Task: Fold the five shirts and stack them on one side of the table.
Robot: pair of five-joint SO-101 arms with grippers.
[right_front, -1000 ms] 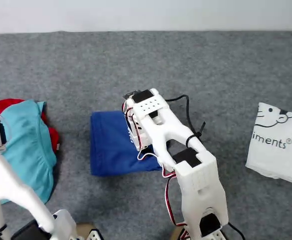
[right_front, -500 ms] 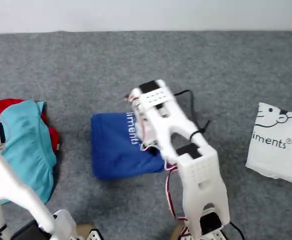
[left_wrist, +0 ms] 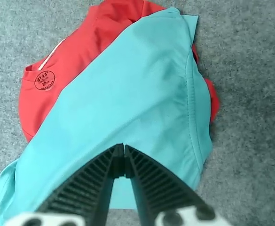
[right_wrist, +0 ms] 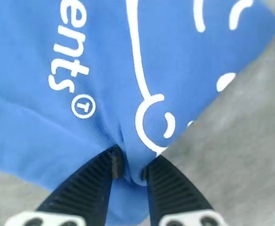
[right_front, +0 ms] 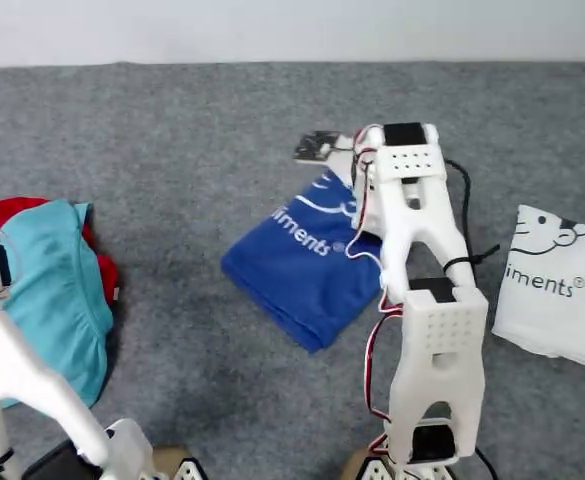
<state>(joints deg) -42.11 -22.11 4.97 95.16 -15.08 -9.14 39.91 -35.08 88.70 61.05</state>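
While the white left arm (right_front: 12,380) rises from the near-left corner of the grey felt-covered table (right_front: 172,120), the left pincer (left_wrist: 123,157) hangs with its black ribbed fingers pressed together, nothing seen between them, over a loose turquoise cotton shirt (left_wrist: 128,103). That shirt lies crumpled at the table's left edge, draped across an unfolded red cotton shirt (left_wrist: 76,56) whose collar and one side peek out beyond it. The white right arm (right_front: 427,340) stands at the near edge toward the right and stretches away over the table's middle. At the right edge, near that arm, a folded white cotton shirt with dark print (right_front: 557,290) rests flat on the table. Just left of the right arm lies a folded blue cotton shirt with white print (right_front: 297,265), set at a slant and well apart from the turquoise one. The right pincer (right_wrist: 130,169) pinches a fold at the blue shirt's right corner, the cloth bunched between its fingers.
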